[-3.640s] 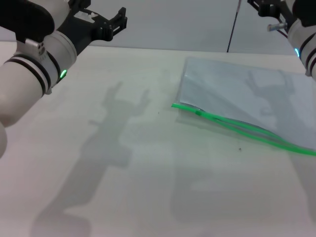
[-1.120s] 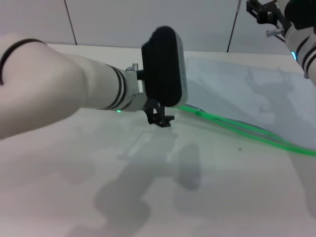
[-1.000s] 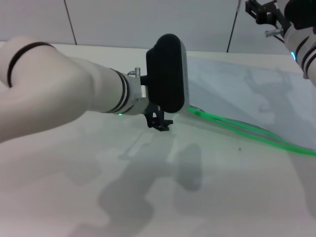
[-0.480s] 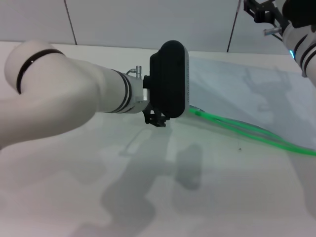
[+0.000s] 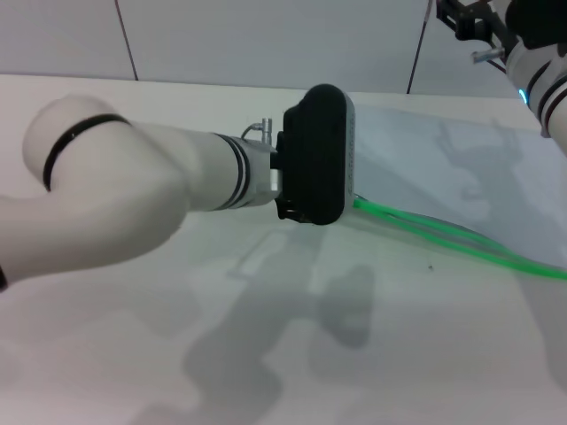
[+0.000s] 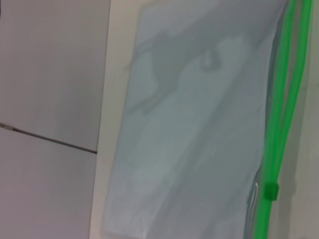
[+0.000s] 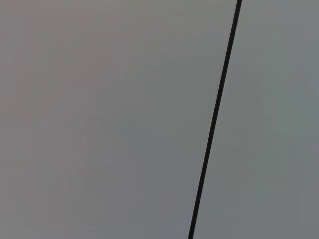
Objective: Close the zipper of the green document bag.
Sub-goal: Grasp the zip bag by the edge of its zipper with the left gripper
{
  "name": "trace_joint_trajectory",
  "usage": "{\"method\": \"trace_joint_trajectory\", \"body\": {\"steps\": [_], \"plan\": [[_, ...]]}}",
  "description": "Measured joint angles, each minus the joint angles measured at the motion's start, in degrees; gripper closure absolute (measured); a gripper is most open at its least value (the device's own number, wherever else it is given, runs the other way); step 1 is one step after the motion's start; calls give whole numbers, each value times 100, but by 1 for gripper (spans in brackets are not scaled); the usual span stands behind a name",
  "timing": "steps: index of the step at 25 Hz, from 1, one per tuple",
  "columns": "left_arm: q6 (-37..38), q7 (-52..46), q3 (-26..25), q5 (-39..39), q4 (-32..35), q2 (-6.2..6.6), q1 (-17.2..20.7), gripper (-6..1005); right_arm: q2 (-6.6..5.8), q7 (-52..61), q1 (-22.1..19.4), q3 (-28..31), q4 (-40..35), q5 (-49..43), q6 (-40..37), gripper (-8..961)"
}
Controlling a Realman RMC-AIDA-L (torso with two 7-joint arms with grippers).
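Observation:
The green document bag (image 5: 443, 159) lies flat on the white table at the right, a translucent grey pouch. Its zipper (image 5: 443, 235) runs along the near long edge as two bright green strips lying slightly apart. My left arm reaches across the table, and its black wrist housing (image 5: 317, 166) stands over the bag's left corner, hiding the fingers. In the left wrist view the bag (image 6: 199, 124) fills the middle of the picture, with the zipper (image 6: 279, 124) along one edge and the small green slider (image 6: 270, 190) on it. My right gripper (image 5: 461, 18) is held high at the far right, away from the bag.
A bare stretch of the white table (image 5: 133, 336) spreads at the front and left, crossed by the arm's shadow. A grey wall with a thin dark seam (image 7: 214, 119) stands behind the table.
My left arm has swung in from the far left across the table and moved right, so its wrist now stands over the bag's left corner. The right arm has barely moved.

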Motion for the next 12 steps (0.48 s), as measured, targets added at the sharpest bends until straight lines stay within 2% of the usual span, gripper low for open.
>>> {"method": "trace_joint_trajectory", "body": {"steps": [12], "plan": [[-823, -99, 341, -36, -617, -30, -29, 157, 7, 6, 36, -3, 82, 0, 0, 83]]}}
